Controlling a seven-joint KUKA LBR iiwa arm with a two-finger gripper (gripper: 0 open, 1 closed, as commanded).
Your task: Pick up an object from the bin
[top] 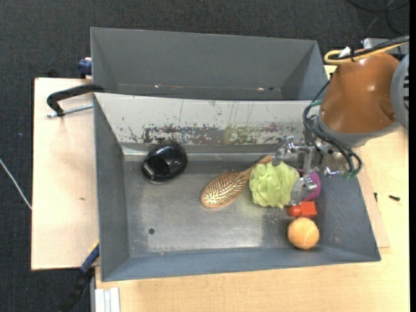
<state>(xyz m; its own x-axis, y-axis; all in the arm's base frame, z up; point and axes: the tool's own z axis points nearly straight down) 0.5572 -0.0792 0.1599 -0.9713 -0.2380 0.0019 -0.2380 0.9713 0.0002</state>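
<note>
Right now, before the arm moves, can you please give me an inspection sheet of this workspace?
Surface: grey bin, floor scuffed, speckled marks on the back wall.
Job's things: green puff, purple thing and red block lie nearest the gripper, at right.
Clutter: black case at left; gold brush in the middle; orange ball at front right.
Grippers: gripper low, between the puff and the purple thing.
Cables: wires loop at the wrist.
Surroundings: dark carpet.
</note>
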